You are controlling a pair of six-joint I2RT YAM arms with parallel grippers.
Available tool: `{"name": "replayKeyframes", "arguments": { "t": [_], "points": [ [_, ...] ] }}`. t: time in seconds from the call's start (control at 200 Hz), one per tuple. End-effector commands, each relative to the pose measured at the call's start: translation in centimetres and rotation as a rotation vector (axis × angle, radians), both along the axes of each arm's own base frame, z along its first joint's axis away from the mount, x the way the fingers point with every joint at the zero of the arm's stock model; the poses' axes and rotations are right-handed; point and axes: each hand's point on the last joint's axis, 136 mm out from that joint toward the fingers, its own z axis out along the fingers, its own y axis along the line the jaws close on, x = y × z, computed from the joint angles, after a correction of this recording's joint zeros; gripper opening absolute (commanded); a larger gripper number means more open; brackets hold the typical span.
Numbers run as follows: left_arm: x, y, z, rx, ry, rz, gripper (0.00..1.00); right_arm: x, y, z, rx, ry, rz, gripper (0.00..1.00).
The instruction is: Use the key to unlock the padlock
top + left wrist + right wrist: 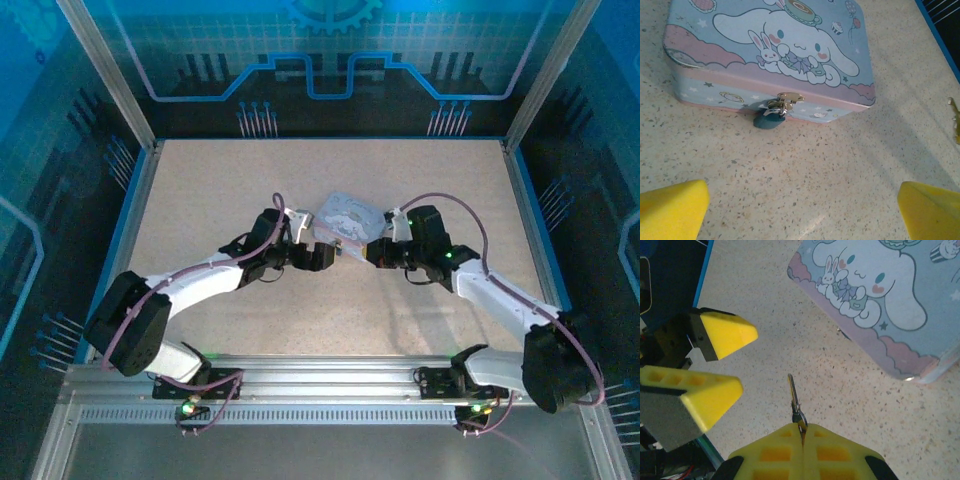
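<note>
- Padlock (769, 119) hangs from the silvery clasp (788, 97) on the front wall of the tin box (740, 55); its dark bluish body lies tilted against the table (805, 170) just under the clasp; whether the shackle is sprung I cannot tell
- Tin box has a pale blue lid printed with a white long-eared cartoon dog and a small rabbit, with a pink band round the edge; the lid is down; from above it sits mid-table, just beyond the two grippers
- Key (794, 395) is thin and metallic, pinched by its head in the right gripper (802, 436); the yellow jaws are pressed together on it; its shaft sticks straight out ahead of them over bare table; it touches neither the box nor the padlock; the box's corner is near on the right
- Left gripper (800, 212) has its jaws wide apart with nothing between them; its yellow fingers (670, 210) sit at the bottom corners of its wrist view; the padlock lies ahead of them, well clear
- From the right wrist, the left gripper's two spread fingers stand left of the key, near it but apart
- From above, both grippers sit close together at the near side of the box
</note>
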Motion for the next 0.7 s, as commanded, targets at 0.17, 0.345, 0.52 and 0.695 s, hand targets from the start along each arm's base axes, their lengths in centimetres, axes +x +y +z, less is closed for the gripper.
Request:
{"name": "replayKeyframes", "arguments": {
  "t": [0.17,0.345,0.52,0.695],
  "points": [
    [0.6,-0.9,-1.3,-0.043,0.037,-0.007,0.96,2.8,-0.2,-0.7,0.041,-0.016,0.001,0.0],
    [0.9,-1.5,-1.6,-0.049,0.062,-0.019,0.94,4.2,-0.5,-1.7,0.028,-0.002,0.003,0.0],
    [1.7,-1.6,-2.2,-0.044,0.071,0.002,0.92,5.8,-0.1,-2.0,0.024,-0.002,0.004,0.0],
    [2.8,-2.1,-2.6,-0.046,0.054,0.011,0.91,7.0,0.2,-2.7,0.019,0.009,-0.002,0.0]
  ]
}}
